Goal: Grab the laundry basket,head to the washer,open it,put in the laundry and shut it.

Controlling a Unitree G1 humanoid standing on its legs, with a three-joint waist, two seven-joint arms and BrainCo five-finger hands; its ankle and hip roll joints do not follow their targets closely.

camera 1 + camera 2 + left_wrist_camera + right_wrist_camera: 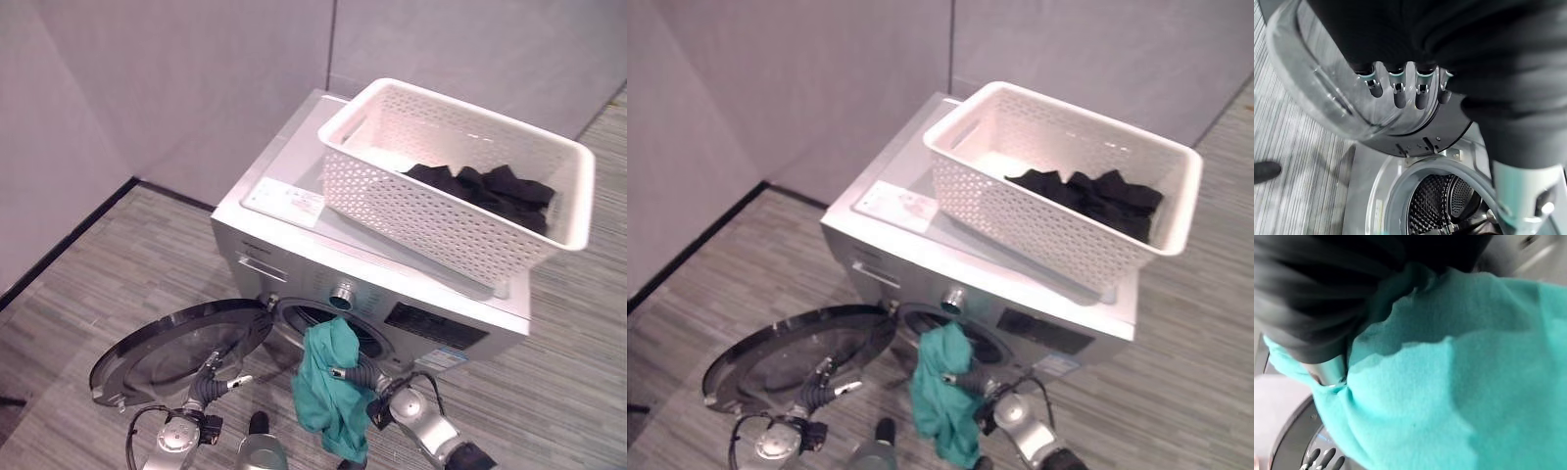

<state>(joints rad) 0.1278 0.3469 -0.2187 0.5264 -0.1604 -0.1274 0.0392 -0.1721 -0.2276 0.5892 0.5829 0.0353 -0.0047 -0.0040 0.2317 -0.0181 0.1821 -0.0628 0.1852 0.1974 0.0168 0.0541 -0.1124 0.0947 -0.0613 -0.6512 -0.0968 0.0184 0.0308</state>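
The washer door (pixel 176 348) is seen swung wide open on the left, and the left robot hand (pixel 220 377) is held against it with relaxed, straight fingers. To the right, a teal garment (pixel 331 387) is gripped by the right robot hand (pixel 355 376) and hangs at the washer (pixel 284 255) drum opening (pixel 1442 203). On the washer's top the white laundry basket (pixel 460 211) is set, with dark laundry (pixel 485 191) inside.

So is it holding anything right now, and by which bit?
The right hand grips the teal cloth near its top, by the washer opening. The left hand holds nothing.
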